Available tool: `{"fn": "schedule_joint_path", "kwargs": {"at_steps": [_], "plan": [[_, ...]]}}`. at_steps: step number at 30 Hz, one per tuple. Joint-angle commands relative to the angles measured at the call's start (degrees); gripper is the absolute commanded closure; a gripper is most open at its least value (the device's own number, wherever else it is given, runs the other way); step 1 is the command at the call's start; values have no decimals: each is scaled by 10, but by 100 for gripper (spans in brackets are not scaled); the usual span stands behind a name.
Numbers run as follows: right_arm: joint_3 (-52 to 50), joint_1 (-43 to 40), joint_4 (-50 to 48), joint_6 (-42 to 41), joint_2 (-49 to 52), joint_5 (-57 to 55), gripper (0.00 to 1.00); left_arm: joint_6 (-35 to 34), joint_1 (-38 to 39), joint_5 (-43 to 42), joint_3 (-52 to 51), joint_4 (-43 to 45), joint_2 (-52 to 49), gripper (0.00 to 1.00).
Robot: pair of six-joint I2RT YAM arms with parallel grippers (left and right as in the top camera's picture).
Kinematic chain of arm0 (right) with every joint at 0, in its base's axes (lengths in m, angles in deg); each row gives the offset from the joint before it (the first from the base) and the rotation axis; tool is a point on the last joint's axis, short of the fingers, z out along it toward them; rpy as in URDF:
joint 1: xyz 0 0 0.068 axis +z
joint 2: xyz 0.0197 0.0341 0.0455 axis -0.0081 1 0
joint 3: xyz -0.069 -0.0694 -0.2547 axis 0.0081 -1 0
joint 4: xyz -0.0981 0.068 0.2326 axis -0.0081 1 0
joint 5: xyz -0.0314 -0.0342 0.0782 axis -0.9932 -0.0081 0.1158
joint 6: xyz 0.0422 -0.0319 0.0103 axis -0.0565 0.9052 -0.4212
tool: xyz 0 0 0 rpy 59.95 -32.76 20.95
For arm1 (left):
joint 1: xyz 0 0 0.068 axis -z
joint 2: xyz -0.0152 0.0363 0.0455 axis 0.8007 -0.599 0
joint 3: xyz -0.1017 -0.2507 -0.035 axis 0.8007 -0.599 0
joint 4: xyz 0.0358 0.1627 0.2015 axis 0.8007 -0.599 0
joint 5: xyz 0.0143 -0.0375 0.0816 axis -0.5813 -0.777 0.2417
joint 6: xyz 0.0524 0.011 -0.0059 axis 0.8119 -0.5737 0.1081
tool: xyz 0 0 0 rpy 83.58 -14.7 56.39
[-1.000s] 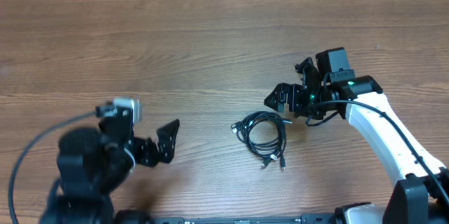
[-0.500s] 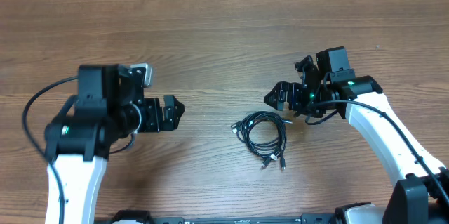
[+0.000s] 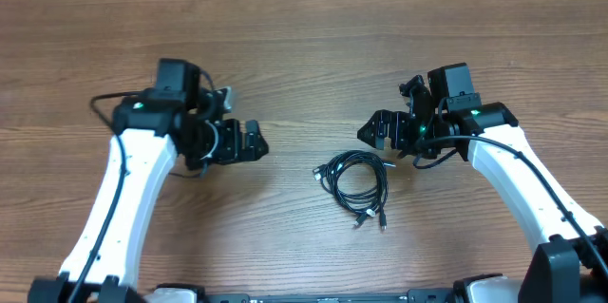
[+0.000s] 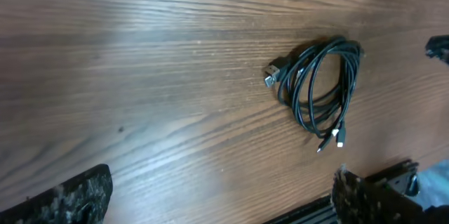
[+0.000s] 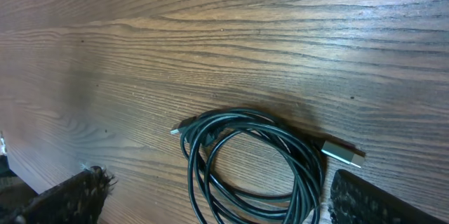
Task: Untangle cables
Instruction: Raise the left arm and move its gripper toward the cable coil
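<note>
Overhead, the thin black cables (image 3: 354, 184) lie coiled on the wood-grain counter (image 3: 285, 37) between left claw (image 3: 256, 142) and right claw (image 3: 370, 132) — both spread wide, empty — while the right wrist view adds a silvery plug end (image 5: 342, 155).

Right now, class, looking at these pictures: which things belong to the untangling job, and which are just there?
Belong to the job:
cables, one coiled bundle with plug ends
left arm, jaws open
right arm, jaws open

Just there:
table, the wooden top the cables lie on
</note>
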State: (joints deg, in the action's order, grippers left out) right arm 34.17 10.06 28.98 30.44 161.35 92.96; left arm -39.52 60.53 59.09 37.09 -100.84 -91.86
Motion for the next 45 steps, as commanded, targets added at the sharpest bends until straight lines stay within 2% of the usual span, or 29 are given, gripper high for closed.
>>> {"fn": "schedule_joint_path", "kwargs": {"at_steps": [1, 4, 5, 6, 9, 10, 12, 14, 15, 20, 25, 30, 33, 34, 38, 45], "plan": [[12, -2, -2, 0, -1, -2, 0, -16, 26, -11, 12, 13, -29, 0], [12, -2, -3, 0, -1, -2, 0, -57, 43, -11, 12, 30, -52, 0], [12, -2, -4, 0, -1, -2, 0, -76, 48, -12, 12, 37, -60, 4], [12, -2, -4, 0, -1, -2, 0, -86, 52, -16, 12, 44, -68, 13], [12, -2, -4, 0, -1, -2, 0, -91, 61, -43, 12, 62, -88, 33], [12, -2, -4, 0, -1, -2, 0, -91, 62, -49, 12, 66, -94, 44], [12, -2, -4, 0, -1, -2, 0, -90, 63, -54, 12, 72, -105, 62], [12, -2, -4, 0, -1, -2, 0, -91, 63, -54, 12, 78, -116, 90], [12, -2, -4, 0, -1, -2, 0, -91, 63, -54, 12, 81, -121, 96], [12, -2, -4, 0, -1, -2, 0, -91, 63, -54, 12, 94, -137, 95], [12, -2, -4, 0, -1, -2, 0, -91, 63, -50, 12, 121, -148, 85], [12, -2, -4, 0, -1, -54, 0, -94, 63, -34, 12, 146, -149, 85], [12, -2, -4, 0, -1, -80, 0, -95, 63, -35, 12, 162, -149, 71], [12, -2, -4, 0, -1, -84, 0, -95, 63, -35, 12, 167, -149, 71], [12, -2, -4, 0, -1, -84, 0, -95, 61, -30, 12, 182, -149, 93], [12, -2, -8, 0, -1, -84, 0, -95, 62, 8, 12, 264, -149, 96]]}}
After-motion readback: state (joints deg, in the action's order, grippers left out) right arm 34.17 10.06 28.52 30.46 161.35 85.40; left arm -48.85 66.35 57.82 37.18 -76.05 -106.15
